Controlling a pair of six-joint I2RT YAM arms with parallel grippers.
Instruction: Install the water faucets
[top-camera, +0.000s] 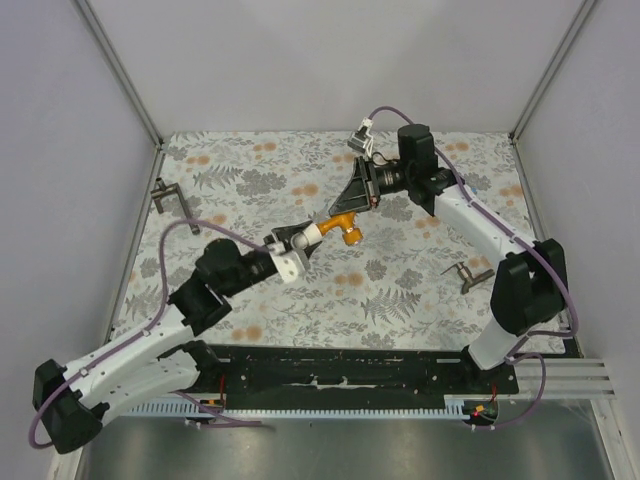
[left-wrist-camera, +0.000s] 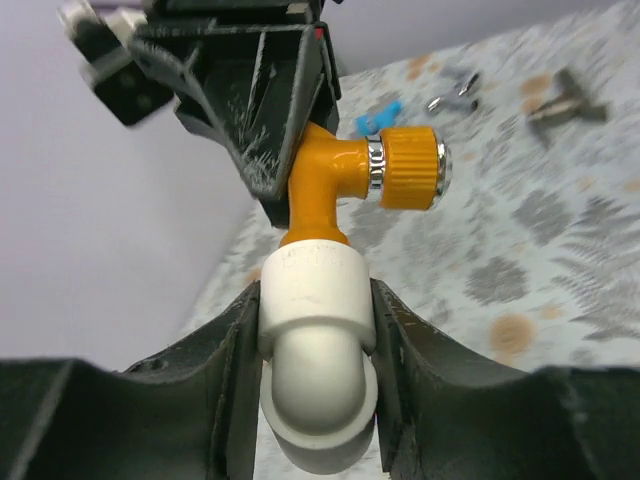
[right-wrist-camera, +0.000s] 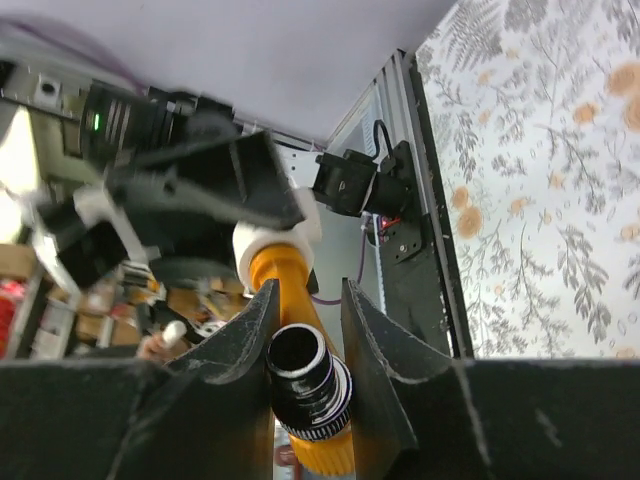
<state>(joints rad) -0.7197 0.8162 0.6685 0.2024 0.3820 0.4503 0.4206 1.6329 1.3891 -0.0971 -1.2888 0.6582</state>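
An orange water faucet (top-camera: 344, 225) with a white elbow fitting (top-camera: 308, 233) on its end is held in the air above the middle of the floral table, between both grippers. My left gripper (top-camera: 298, 242) is shut on the white fitting (left-wrist-camera: 315, 320), one finger on each side. The orange body (left-wrist-camera: 322, 190) and its ribbed orange knob (left-wrist-camera: 412, 168) stick out beyond it. My right gripper (top-camera: 352, 203) is shut on the orange body (right-wrist-camera: 285, 285) from the far side. The faucet's black threaded spout (right-wrist-camera: 305, 378) lies between its fingers. The faucet's far end is hidden behind the right gripper's fingers (left-wrist-camera: 262, 120).
A dark metal lever handle (top-camera: 172, 197) lies at the far left of the table and another one (top-camera: 467, 273) at the right, also in the left wrist view (left-wrist-camera: 565, 100). A small blue piece (left-wrist-camera: 380, 117) lies beyond the faucet. A black rail (top-camera: 350, 375) runs along the near edge.
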